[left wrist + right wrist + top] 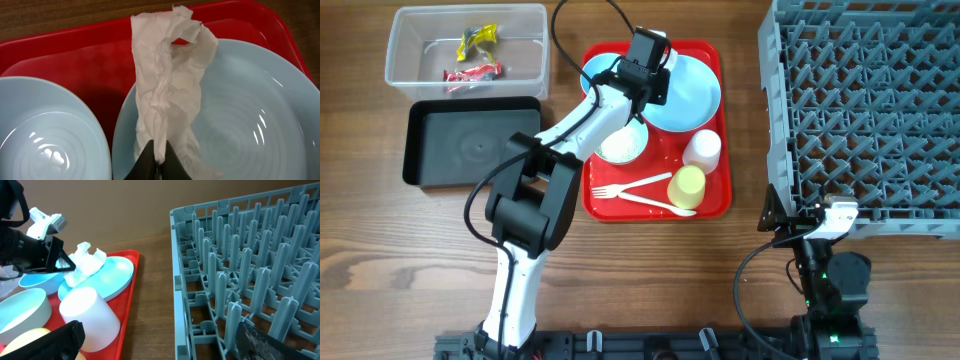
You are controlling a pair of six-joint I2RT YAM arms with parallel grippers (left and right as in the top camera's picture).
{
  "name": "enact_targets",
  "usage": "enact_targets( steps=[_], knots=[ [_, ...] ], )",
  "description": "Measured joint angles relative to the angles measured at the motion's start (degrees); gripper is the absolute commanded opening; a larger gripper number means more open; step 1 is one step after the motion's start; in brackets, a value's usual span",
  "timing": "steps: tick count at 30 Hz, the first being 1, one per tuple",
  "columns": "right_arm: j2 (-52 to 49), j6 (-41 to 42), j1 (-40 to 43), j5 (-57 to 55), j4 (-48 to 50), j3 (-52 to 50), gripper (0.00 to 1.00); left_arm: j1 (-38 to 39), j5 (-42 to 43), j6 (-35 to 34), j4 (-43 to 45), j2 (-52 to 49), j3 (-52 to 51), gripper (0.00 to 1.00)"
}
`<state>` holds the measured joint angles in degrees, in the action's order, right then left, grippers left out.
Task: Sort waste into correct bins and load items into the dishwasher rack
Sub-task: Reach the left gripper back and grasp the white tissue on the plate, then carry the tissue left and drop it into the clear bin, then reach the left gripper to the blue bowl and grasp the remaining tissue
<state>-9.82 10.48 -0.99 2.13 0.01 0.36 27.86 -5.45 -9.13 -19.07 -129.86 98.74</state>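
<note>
The right hand (808,218), jaws fully apart, sits at the near corner of the dishwasher rack (860,100); farther out, the left hand (157,162) is clamped on the crumpled white tissue (167,85) over the large light-blue plate (250,115) on the red tray (75,55).

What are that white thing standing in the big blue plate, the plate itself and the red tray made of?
The white tissue: thin soft paper, matte, crumpled with ragged edges. The plate: glossy, likely plastic or glazed ceramic; bright highlights and faint concentric rings. The red tray: probably moulded plastic, smooth, slightly shiny, with a raised rim.
</note>
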Motion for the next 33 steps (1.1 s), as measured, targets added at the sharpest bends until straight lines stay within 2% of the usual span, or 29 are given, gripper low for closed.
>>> enact_targets(
  steps=[4,8,12,16,22,23,24,25,26,27,28,29,33],
  knots=[
    [-0.09,0.0,0.0,0.0,0.0,0.0,1.0,-0.02,0.04,0.0,-2.08,3.32,-0.33,0.04],
    [-0.11,0.0,0.0,0.0,0.0,0.0,1.0,-1.03,-0.02,0.0,-2.51,14.38,-0.39,0.04],
    [-0.11,0.0,0.0,0.0,0.0,0.0,1.0,-6.01,-2.34,0.04,-4.85,22.75,0.33,0.04],
    [-0.11,0.0,0.0,0.0,0.0,0.0,1.0,-18.12,-4.52,0.02,-8.52,22.43,0.63,0.04],
    [-0.11,0.0,0.0,0.0,0.0,0.0,1.0,-32.59,-4.09,0.02,-7.28,18.99,0.52,0.04],
    [-0.11,0.0,0.0,0.0,0.0,0.0,1.0,-33.99,-3.28,0.02,-6.88,18.43,0.52,0.07],
    [-0.11,0.0,0.0,0.0,0.0,0.0,1.0,-34.93,-2.75,0.0,-6.8,17.81,0.52,0.16],
    [-0.11,0.0,0.0,0.0,0.0,0.0,1.0,-35.56,-2.23,0.0,-6.8,17.11,0.52,0.35],
    [-0.11,0.0,0.0,0.0,0.0,0.0,1.0,-35.95,-1.92,-0.28,-6.8,16.24,0.52,0.65],
    [-0.11,0.0,0.0,0.0,0.0,0.0,1.0,-36.09,-1.51,-0.11,-6.84,15.04,0.52,0.83],
    [-0.11,0.0,0.0,0.0,0.0,0.0,1.0,-36.06,-1.25,0.07,-6.88,14.12,0.52,0.94],
    [-0.11,0.0,0.0,0.0,0.0,0.0,1.0,-35.8,-0.83,-0.09,-7.21,12.94,0.48,0.97],
    [-0.11,0.0,0.0,0.0,0.0,0.0,1.0,-34.21,-0.44,-0.2,-7.06,12.46,0.22,0.98]
  ],
)
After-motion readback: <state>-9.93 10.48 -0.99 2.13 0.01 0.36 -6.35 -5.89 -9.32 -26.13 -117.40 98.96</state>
